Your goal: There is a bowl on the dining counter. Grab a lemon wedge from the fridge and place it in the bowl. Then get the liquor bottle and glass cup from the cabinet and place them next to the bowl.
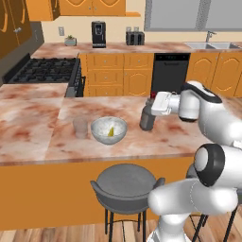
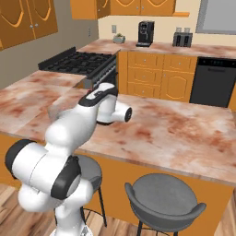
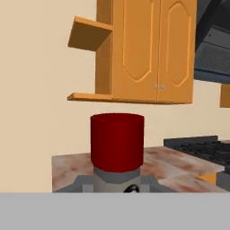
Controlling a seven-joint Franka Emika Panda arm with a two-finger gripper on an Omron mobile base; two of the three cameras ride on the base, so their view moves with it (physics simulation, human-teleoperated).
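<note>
A white bowl (image 1: 108, 130) sits on the dining counter (image 1: 42, 137) with a yellow lemon wedge (image 1: 111, 132) inside it. A clear glass cup (image 1: 80, 127) stands just left of the bowl. The dark grey liquor bottle (image 1: 147, 119) is upright right of the bowl, at counter level. My gripper (image 1: 152, 105) reaches in from the right and is shut on the bottle's neck. In the hand view the bottle's red cap (image 3: 117, 142) rises in the middle, above its grey shoulders. I cannot tell if the bottle's base touches the counter.
Two grey stools (image 1: 125, 186) (image 2: 163, 200) stand in front of the counter. Behind it are a stove (image 1: 45, 71), a coffee machine (image 1: 98, 34), a toaster (image 1: 135, 37), a black dishwasher (image 1: 169, 71) and a sink (image 1: 212, 45). Bare counter lies right of the bottle.
</note>
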